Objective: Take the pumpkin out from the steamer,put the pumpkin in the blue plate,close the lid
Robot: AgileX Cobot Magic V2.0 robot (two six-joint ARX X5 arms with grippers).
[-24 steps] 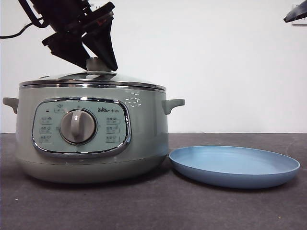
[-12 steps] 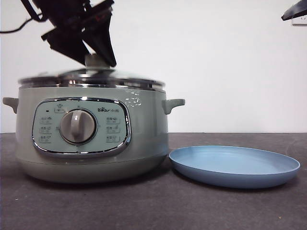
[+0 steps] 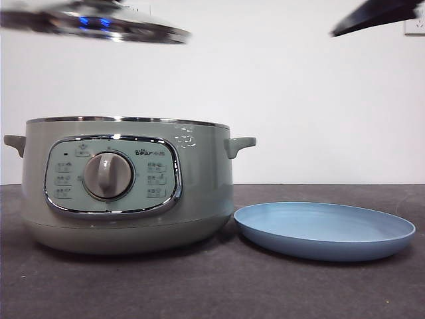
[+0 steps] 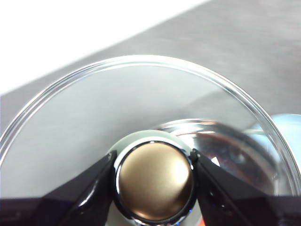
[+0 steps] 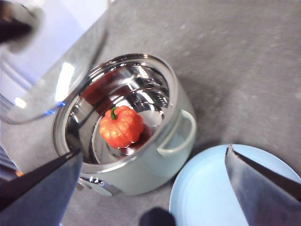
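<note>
Fingers of the left gripper (image 4: 153, 162) are clenching the lid (image 3: 93, 23) knob high above the steamer (image 3: 126, 183) at the bench's left side, risking slippage, while the right gripper (image 5: 150, 188) is hovering released to the right of the steamer.

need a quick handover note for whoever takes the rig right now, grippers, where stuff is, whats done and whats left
Left gripper: shut on the knob of the lid, holding the lid in the air above the steamer, toward its left side in the front view.
Right gripper: open, fingers spread wide, hanging in the air to the right of the steamer, holding nothing.
Pumpkin: inside the open steamer, stem up.
Blue plate: on the table just right of the steamer, bare.
Done: lid off.
Left: lift the pumpkin out, set it in the blue plate, put the lid back on.
</note>
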